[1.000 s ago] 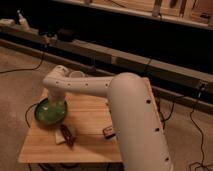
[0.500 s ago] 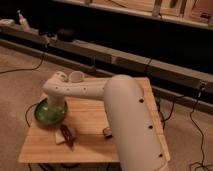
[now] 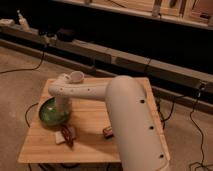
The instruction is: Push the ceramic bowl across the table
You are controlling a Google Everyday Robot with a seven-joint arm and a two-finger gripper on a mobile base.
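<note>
The green ceramic bowl (image 3: 50, 113) sits on the light wooden table (image 3: 95, 145) near its left edge. My white arm reaches across the table from the lower right. Its end bends down, and the gripper (image 3: 61, 108) is at the bowl's right inner side, in or just above it. The arm's last link hides the gripper's tip and part of the bowl.
A small white cup (image 3: 76, 76) stands at the table's back left, just behind the arm. A small wrapped packet (image 3: 65, 135) lies in front of the bowl. Another small object (image 3: 107, 132) lies near the arm's base. Cables run over the floor around the table.
The arm's forearm has lowered over the table and its end has dropped toward the bowl. The bowl has moved a little to the right.
</note>
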